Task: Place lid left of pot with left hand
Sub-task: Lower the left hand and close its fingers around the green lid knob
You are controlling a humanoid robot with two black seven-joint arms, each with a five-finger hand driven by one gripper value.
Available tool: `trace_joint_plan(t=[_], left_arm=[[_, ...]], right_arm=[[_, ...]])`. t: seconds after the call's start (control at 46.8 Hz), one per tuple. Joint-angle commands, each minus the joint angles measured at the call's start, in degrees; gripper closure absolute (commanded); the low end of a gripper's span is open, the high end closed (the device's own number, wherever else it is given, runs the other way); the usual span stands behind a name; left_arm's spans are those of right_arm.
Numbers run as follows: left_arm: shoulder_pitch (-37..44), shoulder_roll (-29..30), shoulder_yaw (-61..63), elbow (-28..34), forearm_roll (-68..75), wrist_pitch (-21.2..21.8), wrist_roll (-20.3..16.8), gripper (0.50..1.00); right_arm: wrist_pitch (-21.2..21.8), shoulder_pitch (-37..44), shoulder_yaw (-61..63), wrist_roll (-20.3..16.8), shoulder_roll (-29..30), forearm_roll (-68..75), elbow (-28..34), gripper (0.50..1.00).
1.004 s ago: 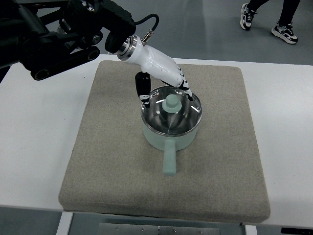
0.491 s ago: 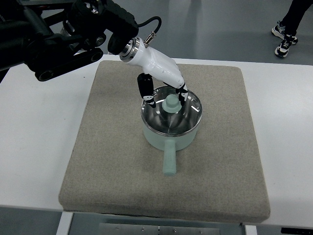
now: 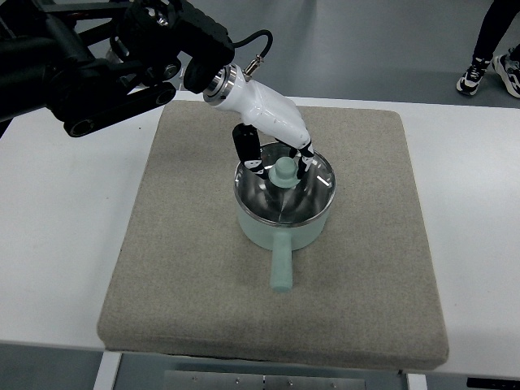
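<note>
On the grey mat [image 3: 187, 268], the left hand [image 3: 275, 142] has moved closer since earlier, fingers [image 3: 248, 148] now spread around the knob of the lid [image 3: 284, 191], which still sits on the pot [image 3: 280, 231].

A robot arm made of bulky black segments with rounded housings and visible bolts enters from the left. A black cable [image 3: 258, 45] loops to a plug near a shiny silver wrist ring [image 3: 218, 84]. Beyond the ring, the left hand [image 3: 272, 130] has a smooth glossy white shell and black fingers [image 3: 247, 145] with white markings at the joints.
</note>
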Motion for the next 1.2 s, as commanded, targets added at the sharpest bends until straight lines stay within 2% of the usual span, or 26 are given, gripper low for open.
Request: trace_joint_plan(t=[0.0,0.043,0.171,0.342,0.47,0.555,0.684,0.79,0.854,1.175], left_arm=[[0.02,-0.29,0.08,0.05,0.02,0.05,0.00,0.829],[0.02,-0.38,0.08,0.48,0.02,0.32,0.00,0.849],[0.02,-0.90,0.08,1.80,0.02,0.85,0.00,0.849],[0.02,-0.99,0.17,2.16,0.11,1.28,0.00,0.825],[0.11,-1.08,0.17,2.16,0.11,1.28,0.00,0.825],[0.11,-1.17,0.25,2.16,0.20,1.37,0.00,0.844],[0.20,-1.78,0.25,2.24,0.28,1.72,0.00,0.904],[0.11,-1.87,0.25,2.33,0.28,1.72,0.00,0.917],[0.20,-1.87,0.25,2.33,0.37,1.90,0.00,0.998],[0.11,-1.96,0.25,3.56,1.43,2.08,0.00,1.000]], right_arm=[[-0.02,0.00,0.00,0.00,0.00,0.00,0.00,0.576],[-0.02,0.00,0.00,0.00,0.00,0.00,0.00,0.576],[-0.02,0.00,0.00,0.00,0.00,0.00,0.00,0.576],[-0.02,0.00,0.00,0.00,0.00,0.00,0.00,0.576],[-0.02,0.00,0.00,0.00,0.00,0.00,0.00,0.576],[-0.02,0.00,0.00,0.00,0.00,0.00,0.00,0.576],[-0.02,0.00,0.00,0.00,0.00,0.00,0.00,0.576],[-0.02,0.00,0.00,0.00,0.00,0.00,0.00,0.576],[0.07,0.00,0.00,0.00,0.00,0.00,0.00,0.576],[0.07,0.00,0.00,0.00,0.00,0.00,0.00,0.576]])
